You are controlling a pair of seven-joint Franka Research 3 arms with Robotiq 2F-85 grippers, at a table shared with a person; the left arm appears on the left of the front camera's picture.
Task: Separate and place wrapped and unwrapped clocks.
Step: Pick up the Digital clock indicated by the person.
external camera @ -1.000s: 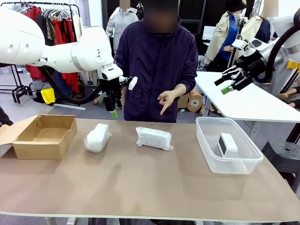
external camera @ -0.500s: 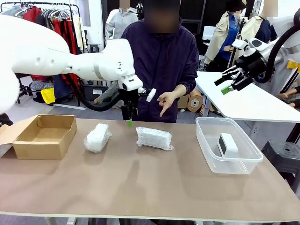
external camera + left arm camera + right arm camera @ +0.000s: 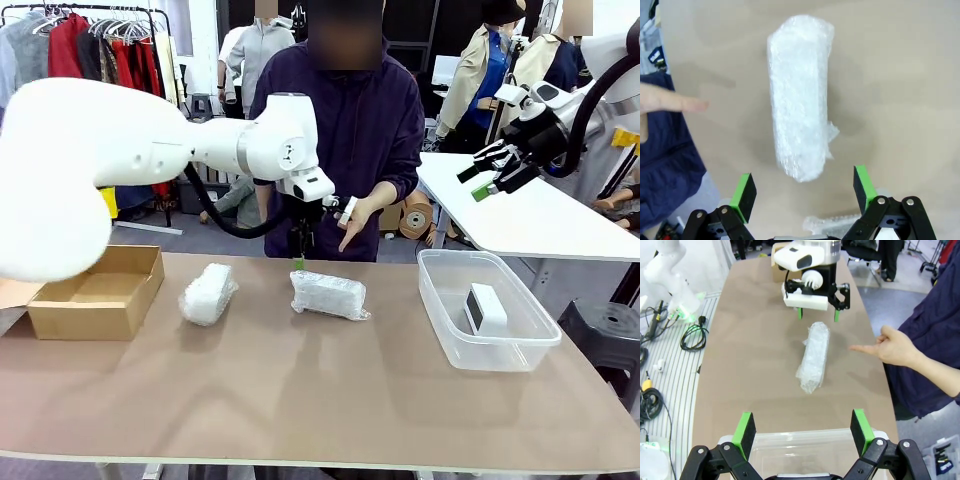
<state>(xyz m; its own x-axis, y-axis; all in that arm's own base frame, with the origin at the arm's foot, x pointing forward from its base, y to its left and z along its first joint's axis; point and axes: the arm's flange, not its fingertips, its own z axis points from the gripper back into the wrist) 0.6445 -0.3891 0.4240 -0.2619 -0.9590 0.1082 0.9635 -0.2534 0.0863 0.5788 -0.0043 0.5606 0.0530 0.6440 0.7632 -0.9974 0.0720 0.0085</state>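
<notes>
Since a second ago my left gripper has swung right and hangs wide open over the middle wrapped clock. I see the right gripper wide too, high at the right. The bare clock sits in the bin; the other wrapped clock lies near the box.

The open left pincer hangs over a bubble-wrapped clock lying on the table.

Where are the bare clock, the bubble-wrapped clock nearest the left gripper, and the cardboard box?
Bare clock (image 3: pixel 489 300): front view, on its white casing.
Wrapped clock (image 3: pixel 800 100): left wrist view, on the middle of its bubble wrap.
Cardboard box (image 3: pixel 80 322): front view, on its near outer wall.
</notes>
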